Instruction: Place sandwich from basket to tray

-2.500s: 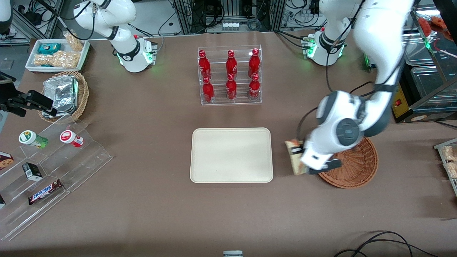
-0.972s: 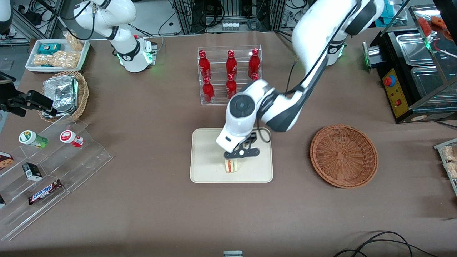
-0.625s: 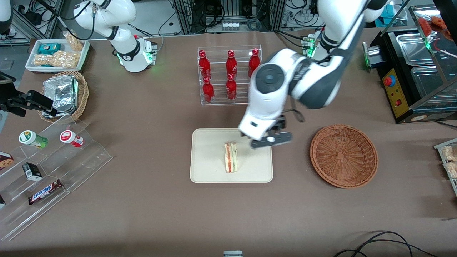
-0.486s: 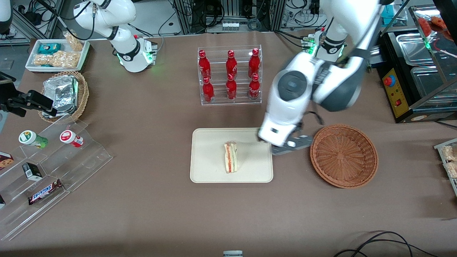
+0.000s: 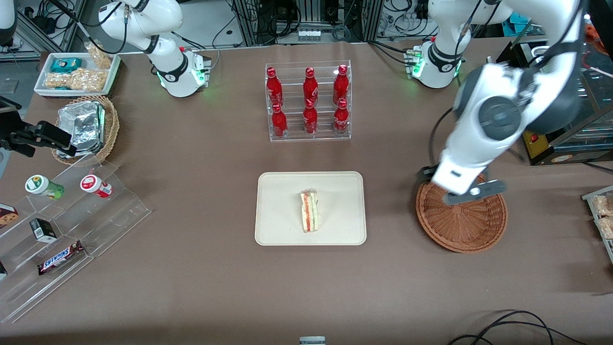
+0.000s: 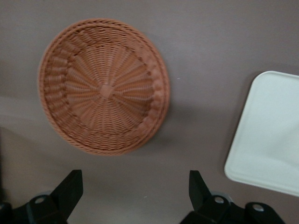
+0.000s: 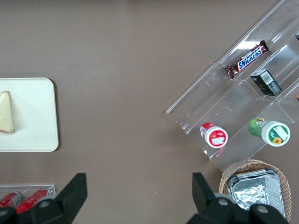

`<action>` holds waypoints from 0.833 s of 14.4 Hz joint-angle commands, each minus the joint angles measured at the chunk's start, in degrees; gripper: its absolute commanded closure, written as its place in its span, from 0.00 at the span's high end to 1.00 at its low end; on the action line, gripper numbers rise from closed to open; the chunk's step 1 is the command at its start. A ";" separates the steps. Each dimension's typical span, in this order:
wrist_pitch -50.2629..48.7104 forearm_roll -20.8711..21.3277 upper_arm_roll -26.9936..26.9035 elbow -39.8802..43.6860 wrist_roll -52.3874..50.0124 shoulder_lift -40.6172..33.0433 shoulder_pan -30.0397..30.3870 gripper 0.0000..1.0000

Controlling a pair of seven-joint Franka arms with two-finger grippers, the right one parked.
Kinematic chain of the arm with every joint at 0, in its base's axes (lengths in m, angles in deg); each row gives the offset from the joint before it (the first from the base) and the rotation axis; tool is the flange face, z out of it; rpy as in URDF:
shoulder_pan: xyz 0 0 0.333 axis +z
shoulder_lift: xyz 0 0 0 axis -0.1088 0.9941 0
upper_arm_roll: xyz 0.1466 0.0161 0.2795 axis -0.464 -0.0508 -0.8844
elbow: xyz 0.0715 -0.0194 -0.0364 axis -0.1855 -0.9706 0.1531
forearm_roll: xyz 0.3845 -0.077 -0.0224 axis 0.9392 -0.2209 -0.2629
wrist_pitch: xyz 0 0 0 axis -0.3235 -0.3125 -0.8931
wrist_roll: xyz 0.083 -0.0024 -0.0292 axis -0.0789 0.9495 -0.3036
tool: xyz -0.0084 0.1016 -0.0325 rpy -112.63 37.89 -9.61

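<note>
The sandwich (image 5: 310, 211), previously carried from the basket (image 5: 484, 231), now lies released on the tray (image 5: 278, 211); the end effector (image 5: 471, 191) has withdrawn, fingers apart, above the basket's rim

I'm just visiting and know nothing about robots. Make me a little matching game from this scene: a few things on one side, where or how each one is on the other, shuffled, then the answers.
Things:
1. sandwich
2. basket
3. gripper
4. tray

States:
A. open, hanging over the basket
B. lying on the tray
C. round wicker, nothing in it
D. flat and cream, nearer the front camera than the bottle rack

Pairs: 1-B, 2-C, 3-A, 4-D
</note>
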 commanded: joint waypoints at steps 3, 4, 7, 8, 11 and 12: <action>-6.27 -2.36 -3.72 -4.30 18.52 -10.48 5.05 1.00; -7.06 -2.44 -5.23 -3.95 21.69 -11.37 4.79 1.00; -7.34 -2.71 -12.59 0.25 28.65 -11.47 0.34 1.00; -7.16 -2.88 -14.20 2.01 29.19 -10.86 -0.48 1.00; -7.25 -2.97 -14.12 7.47 29.20 -7.52 0.21 1.00; -7.25 -3.67 -14.04 7.92 29.20 -7.34 0.57 1.00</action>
